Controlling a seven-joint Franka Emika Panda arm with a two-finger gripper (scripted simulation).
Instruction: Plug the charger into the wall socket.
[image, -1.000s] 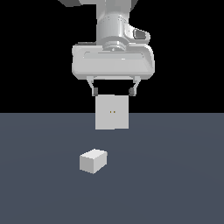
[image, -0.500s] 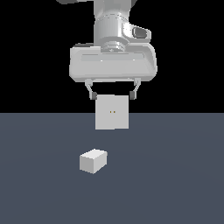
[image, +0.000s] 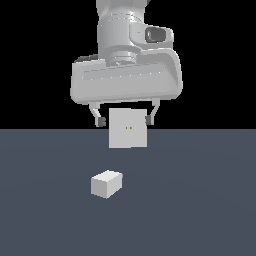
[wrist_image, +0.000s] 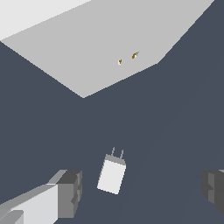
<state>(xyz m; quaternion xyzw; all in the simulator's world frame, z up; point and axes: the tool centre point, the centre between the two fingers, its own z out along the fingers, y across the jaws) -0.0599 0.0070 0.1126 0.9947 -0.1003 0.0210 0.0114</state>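
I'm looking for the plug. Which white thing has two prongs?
The small charger on the floor; its prongs show in the wrist view. The big socket has only two dots.

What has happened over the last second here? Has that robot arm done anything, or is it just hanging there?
The gripper has sunk a little lower, jaws open and holding nothing. The charger lies where it was on the floor, and the wall socket stands unmoved.

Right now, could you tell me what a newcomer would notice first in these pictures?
The big grey tool hangs open, empty, above the dark floor. The charger, a small white block, lies on the floor below it, with the wall socket standing upright beyond.
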